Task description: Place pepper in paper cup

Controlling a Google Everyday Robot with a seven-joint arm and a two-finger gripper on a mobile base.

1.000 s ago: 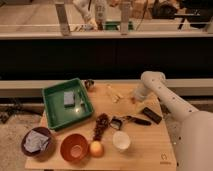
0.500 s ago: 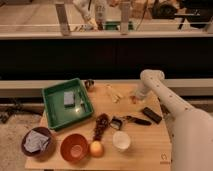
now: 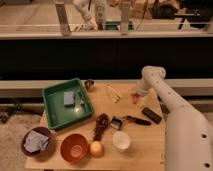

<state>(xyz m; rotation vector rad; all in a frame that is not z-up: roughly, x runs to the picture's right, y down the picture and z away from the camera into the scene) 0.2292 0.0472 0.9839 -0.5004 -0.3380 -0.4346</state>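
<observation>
The pepper (image 3: 135, 99) is a small orange-red piece lying on the wooden table (image 3: 150, 150) near its far right edge. My gripper (image 3: 136, 94) hangs from the white arm (image 3: 170, 102) and sits right over the pepper, partly hiding it. The paper cup (image 3: 121, 141) is white and stands upright near the table's front, well in front of the gripper and a little to its left.
A green tray (image 3: 55, 107) holding a grey sponge (image 3: 69, 98) stands at the left. Dark red grapes (image 3: 101, 126), a round yellow-orange fruit (image 3: 96, 148), an orange bowl (image 3: 75, 147) and a dark bowl with cloth (image 3: 36, 141) line the front. Black objects (image 3: 151, 115) lie by the arm.
My gripper has shifted slightly left over the pepper. Nothing else on the table has moved.
</observation>
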